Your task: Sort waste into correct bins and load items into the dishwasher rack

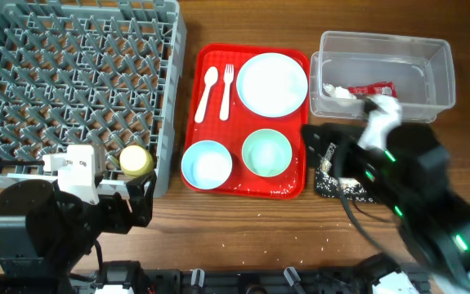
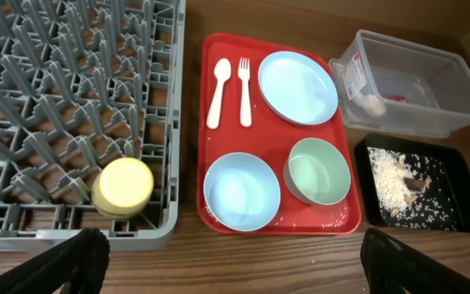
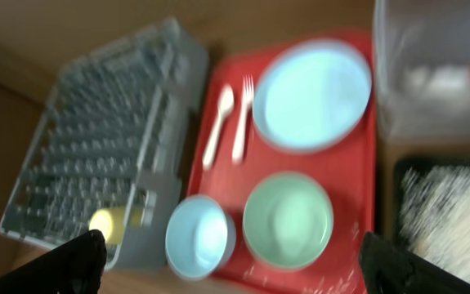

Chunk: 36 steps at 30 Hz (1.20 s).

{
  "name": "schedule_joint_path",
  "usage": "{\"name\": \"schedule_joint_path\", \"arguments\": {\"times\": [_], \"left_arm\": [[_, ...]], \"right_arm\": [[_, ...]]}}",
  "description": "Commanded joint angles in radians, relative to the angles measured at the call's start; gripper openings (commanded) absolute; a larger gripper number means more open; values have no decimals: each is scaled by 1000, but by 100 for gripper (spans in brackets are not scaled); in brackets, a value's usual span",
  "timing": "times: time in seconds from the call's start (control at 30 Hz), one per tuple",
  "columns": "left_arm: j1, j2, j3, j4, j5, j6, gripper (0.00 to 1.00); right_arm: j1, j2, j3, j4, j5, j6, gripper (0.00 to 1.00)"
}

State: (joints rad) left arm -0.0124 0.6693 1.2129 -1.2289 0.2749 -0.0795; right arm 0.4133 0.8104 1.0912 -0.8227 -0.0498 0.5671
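The grey dishwasher rack (image 1: 71, 82) fills the left and holds the yellow cup (image 1: 136, 159) at its front right corner. On the red tray (image 1: 249, 189) lie the white spoon (image 1: 210, 86), fork (image 1: 227, 82), pale-blue plate (image 1: 271, 84), a pale-blue bowl (image 1: 207, 163) and a greenish bowl (image 1: 267, 153). The clear tub (image 1: 431, 57) holds the red wrapper (image 1: 375, 88) and white scrap (image 1: 337, 92). The black tray (image 2: 455, 204) holds rice crumbs (image 2: 390, 184). My left gripper (image 2: 233, 241) is open and empty in front of the rack. My right gripper (image 3: 230, 241) is open and empty, high over the black tray.
Stray rice grains lie on the red tray's front edge (image 2: 316, 219) and on the wooden table in front of it. My right arm (image 1: 414, 196) covers most of the black tray in the overhead view. The right wrist view is blurred.
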Motion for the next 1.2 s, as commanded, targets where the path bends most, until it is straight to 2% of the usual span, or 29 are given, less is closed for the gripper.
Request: {"name": "schedule_joint_path", "arguments": {"times": [0.0, 0.13, 0.2, 0.33, 0.47, 0.57, 0.77, 0.9, 1.17], "left_arm": [[-3, -1, 3, 1, -6, 20, 100], [-3, -1, 3, 1, -6, 20, 100], [-3, -1, 3, 1, -6, 20, 100], [-3, -1, 3, 1, -6, 20, 100], [-3, -1, 3, 1, -6, 20, 100], [-3, -1, 3, 1, -6, 20, 100], [-3, -1, 3, 1, -6, 20, 100], [-3, -1, 3, 1, -6, 20, 100], [-3, -1, 3, 1, -6, 20, 100]], "right_arm": [[-57, -209, -41, -6, 226, -124, 100], [-182, -420, -218, 21, 252, -114, 100], [-227, -502, -323, 91, 253, -124, 100], [-312, -707, -651, 287, 206, -114, 100], [-336, -807, -872, 439, 208, 3, 100], [-340, -806, -986, 558, 213, 87, 100], [-340, -807, -1011, 646, 222, 90, 100], [-340, -807, -1086, 849, 222, 90, 100], [-340, -807, -1086, 848, 211, 91, 100]]}}
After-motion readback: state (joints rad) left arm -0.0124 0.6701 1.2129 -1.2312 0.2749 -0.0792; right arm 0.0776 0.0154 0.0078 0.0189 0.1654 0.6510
